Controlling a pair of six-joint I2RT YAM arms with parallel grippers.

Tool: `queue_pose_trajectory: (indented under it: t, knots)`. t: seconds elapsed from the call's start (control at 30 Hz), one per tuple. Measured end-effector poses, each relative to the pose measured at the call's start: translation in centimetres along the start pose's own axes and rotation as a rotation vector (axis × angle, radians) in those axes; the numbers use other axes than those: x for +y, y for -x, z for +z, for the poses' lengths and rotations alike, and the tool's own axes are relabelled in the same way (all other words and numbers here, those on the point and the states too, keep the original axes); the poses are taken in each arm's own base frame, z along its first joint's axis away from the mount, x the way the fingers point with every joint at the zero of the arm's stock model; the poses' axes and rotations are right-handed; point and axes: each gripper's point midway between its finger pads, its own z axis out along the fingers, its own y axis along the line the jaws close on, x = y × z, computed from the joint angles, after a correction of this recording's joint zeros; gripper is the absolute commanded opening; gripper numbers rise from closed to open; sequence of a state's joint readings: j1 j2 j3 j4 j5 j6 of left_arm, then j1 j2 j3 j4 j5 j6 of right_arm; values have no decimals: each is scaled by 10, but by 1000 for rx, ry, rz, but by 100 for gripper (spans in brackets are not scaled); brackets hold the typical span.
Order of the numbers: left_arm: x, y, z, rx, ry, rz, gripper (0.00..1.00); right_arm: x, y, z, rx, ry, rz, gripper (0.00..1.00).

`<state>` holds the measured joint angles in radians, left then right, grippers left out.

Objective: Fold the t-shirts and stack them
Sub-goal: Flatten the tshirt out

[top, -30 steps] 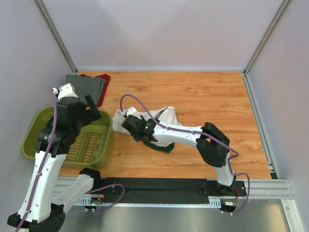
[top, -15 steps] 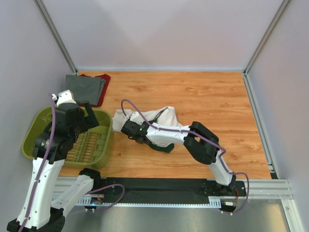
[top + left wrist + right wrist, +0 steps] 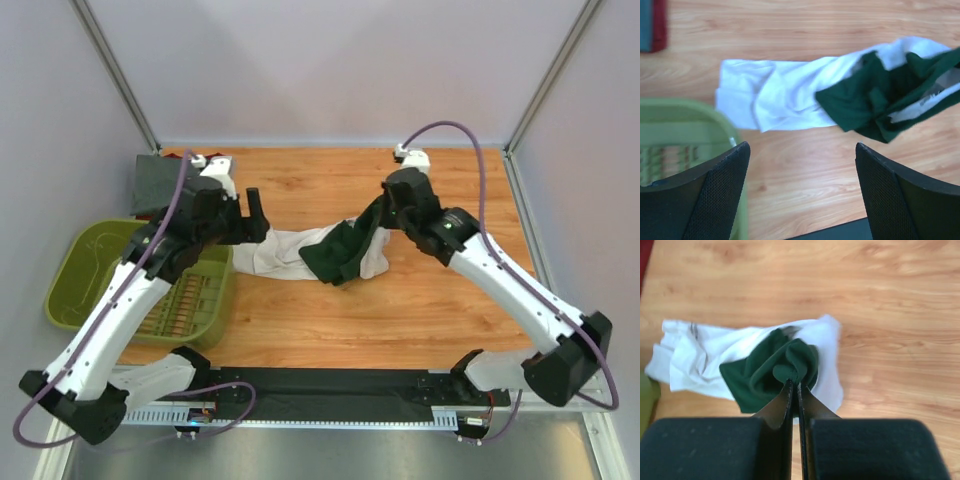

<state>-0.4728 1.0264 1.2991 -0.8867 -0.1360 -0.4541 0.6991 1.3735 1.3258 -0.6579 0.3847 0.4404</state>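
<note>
The white t-shirt with a dark green collar and shoulder part lies crumpled mid-table. My right gripper is shut on a bunch of the green cloth and holds it lifted off the wood; the white part trails left. Just beyond the shirt's left end, my left gripper hovers open, and its fingers have only bare wood between them; the shirt lies ahead of them. The grey t-shirt rests on the dark red one at the back left.
An olive-green plastic basket stands at the left edge, beside my left arm. Grey walls enclose the table on three sides. A black rail runs along the near edge.
My right gripper shut on the shirt's green part, and the arm swung up and to the back right, dragging the cloth along. My left arm moved from over the basket toward the shirt.
</note>
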Motion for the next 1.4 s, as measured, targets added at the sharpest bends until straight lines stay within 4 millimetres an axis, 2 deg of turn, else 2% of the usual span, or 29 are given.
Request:
queue_pose_trajectory:
  t: [0.07, 0.13, 0.23, 0.33, 0.4, 0.6, 0.7, 0.8, 1.0, 1.13, 1.23, 1.4]
  knots:
    - [-22, 0, 17, 17, -56, 3, 88, -24, 11, -8, -43, -19, 52, 0]
    - [-35, -4, 40, 48, -68, -4, 88, -48, 3, -5, -32, -57, 86, 0]
    - [-48, -20, 76, 109, -40, 4, 88, -93, -40, 14, 74, -152, 132, 0]
    - [-56, -40, 104, 165, 0, 9, 88, -140, -80, 20, 169, -265, 201, 0]
    - [-54, -54, 122, 200, 49, 2, 89, -168, -91, 14, 195, -331, 260, 0]
    - [-27, -95, 169, 311, 243, 10, 89, -225, -88, 2, 174, -463, 406, 0]
    - [-17, -108, 182, 339, 305, 22, 89, -240, -90, 0, 181, -502, 434, 0]
    - [-5, -113, 189, 344, 363, 35, 88, -253, -93, -1, 191, -517, 467, 0]
    - [9, -100, 205, 315, 357, -28, 82, -265, -97, 2, 212, -510, 503, 0]
    - [2, -99, 215, 307, 296, -50, 74, -268, -93, 4, 214, -511, 505, 0]
    - [-5, -106, 224, 322, 260, -47, 73, -269, -85, 3, 195, -510, 507, 0]
    - [-7, -120, 235, 354, 250, -36, 73, -270, -70, 2, 163, -503, 498, 0]
